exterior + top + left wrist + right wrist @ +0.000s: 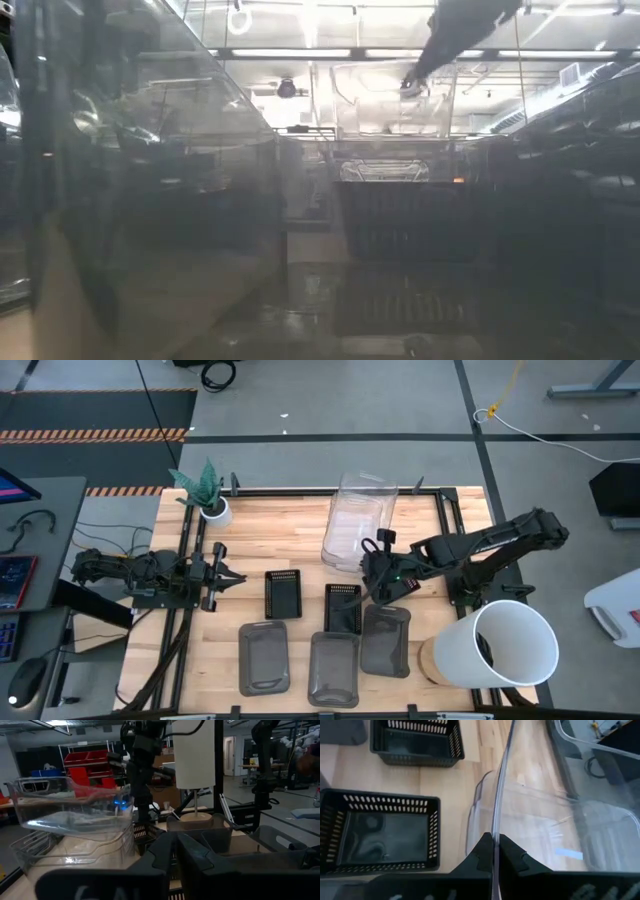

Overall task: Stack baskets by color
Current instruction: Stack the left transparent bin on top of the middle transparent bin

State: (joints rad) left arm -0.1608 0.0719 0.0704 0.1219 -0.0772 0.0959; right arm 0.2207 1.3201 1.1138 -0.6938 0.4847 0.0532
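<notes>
The right gripper (494, 851) is clamped on the thin rim of a clear basket (358, 510), its two fingers pinching the wall between them, and in the left wrist view that basket (75, 810) hangs tilted above the table (290, 540). Under it lies more clear plastic (60, 852), probably one or two further clear baskets, though the see-through walls make the count hard to tell. Two black slotted baskets (283, 593) (343, 607) sit side by side near the table's middle, just beside the raised one. Three dark grey baskets (265, 657) (334, 668) (386, 641) lie along the front edge. The left gripper (228, 578) waits at the table's left side, its fingers drawn together on nothing.
</notes>
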